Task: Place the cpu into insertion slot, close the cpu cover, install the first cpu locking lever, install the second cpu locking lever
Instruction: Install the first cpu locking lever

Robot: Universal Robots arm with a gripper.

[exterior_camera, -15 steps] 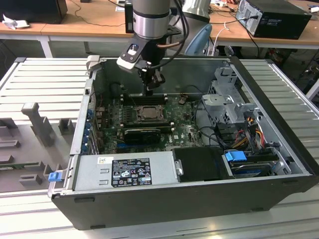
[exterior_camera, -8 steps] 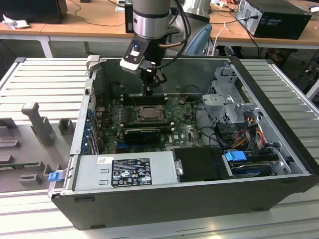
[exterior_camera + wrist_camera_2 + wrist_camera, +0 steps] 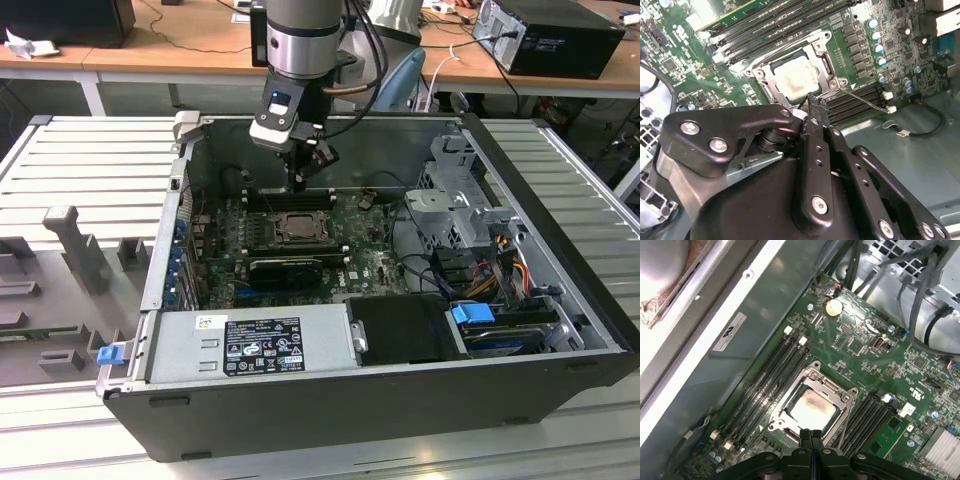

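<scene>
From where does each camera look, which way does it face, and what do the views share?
Exterior view: off the arm, looking down into the open dark computer case; shows the wrist and gripper above the green motherboard.
First wrist view: on the arm, looking down past the shut fingers at the pale square cpu framed by the silver-grey cpu cover.
Second wrist view: on the arm, looking past the black gripper at that cpu.
Shared: both wrist views show cpu and cover.
</scene>
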